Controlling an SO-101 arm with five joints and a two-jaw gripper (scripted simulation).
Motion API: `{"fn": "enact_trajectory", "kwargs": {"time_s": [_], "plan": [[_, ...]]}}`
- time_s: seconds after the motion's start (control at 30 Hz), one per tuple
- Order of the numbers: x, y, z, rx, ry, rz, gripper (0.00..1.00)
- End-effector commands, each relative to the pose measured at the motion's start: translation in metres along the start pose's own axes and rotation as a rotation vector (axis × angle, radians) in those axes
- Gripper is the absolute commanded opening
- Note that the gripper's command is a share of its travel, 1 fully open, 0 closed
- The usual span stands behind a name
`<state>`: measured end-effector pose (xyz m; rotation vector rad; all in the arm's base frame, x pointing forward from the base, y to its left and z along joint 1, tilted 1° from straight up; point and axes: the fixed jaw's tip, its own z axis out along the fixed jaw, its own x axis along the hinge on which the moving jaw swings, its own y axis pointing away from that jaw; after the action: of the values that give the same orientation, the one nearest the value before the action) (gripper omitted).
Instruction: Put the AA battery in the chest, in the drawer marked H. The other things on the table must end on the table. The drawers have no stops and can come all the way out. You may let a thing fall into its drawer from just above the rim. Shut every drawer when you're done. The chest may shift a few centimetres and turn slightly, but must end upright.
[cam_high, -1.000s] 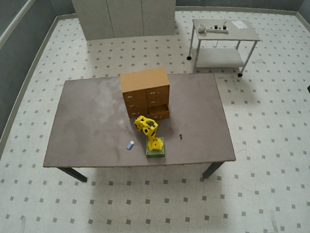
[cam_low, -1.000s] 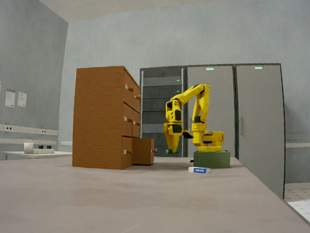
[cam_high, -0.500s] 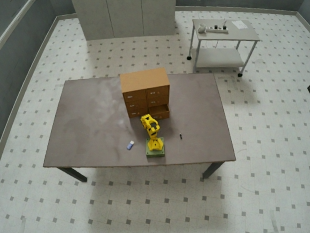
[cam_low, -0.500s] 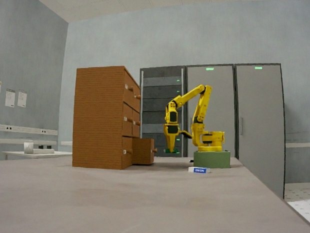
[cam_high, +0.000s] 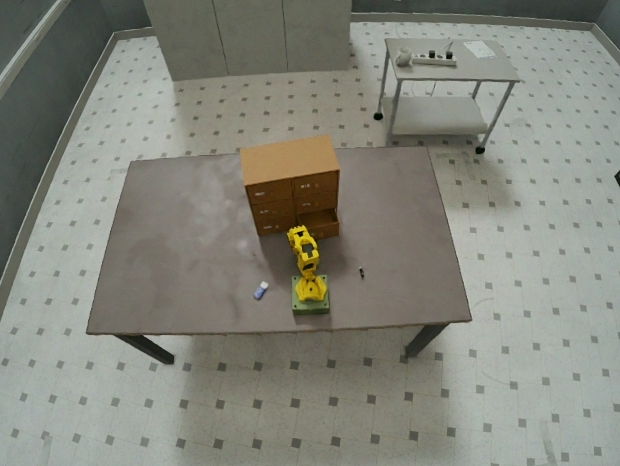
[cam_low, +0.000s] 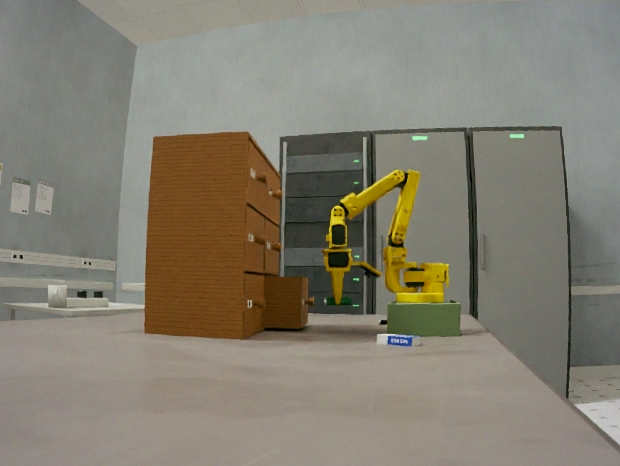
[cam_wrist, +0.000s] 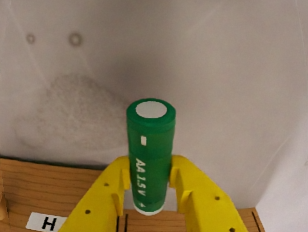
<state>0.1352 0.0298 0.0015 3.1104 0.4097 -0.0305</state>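
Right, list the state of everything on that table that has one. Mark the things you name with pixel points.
Claw (cam_low: 338, 299) (cam_wrist: 150, 182): shut on the battery
Battery (cam_low: 345, 301) (cam_wrist: 150, 145): held above the table
Drawer H (cam_high: 326, 231) (cam_low: 285, 303) (cam_wrist: 80, 185): pulled out
Other five drawers (cam_high: 273, 189) (cam_low: 254, 288) (cam_wrist: 242, 216): shut
Chest (cam_high: 290, 160) (cam_low: 197, 235) (cam_wrist: 258, 219): upright
Eraser (cam_high: 260, 290) (cam_low: 399, 340): lying flat

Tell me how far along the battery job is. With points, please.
Done: the bottom drawer nearest the arm (cam_high: 325, 232) (cam_low: 285, 303) stands pulled out; its label seems to be the H in the wrist view.
In hand: the green AA battery (cam_low: 330, 301) (cam_wrist: 150, 155), gripped above the table, outside the drawer.
Left: drop it in, then shut the drawer.
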Motion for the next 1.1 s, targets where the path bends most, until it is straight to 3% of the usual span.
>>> {"fn": "enact_trajectory", "kwargs": {"time_s": [0.0,0.47,0.8,1.07], "plan": [[0.008,0.015,-0.002,0.003,0.015,0.093,0.0],[0.008,0.065,-0.001,0.006,0.018,0.407,0.0],[0.008,0.066,-0.001,0.006,0.018,0.413,0.0],[0.008,0.066,-0.016,-0.011,0.104,0.412,0.0]]}}
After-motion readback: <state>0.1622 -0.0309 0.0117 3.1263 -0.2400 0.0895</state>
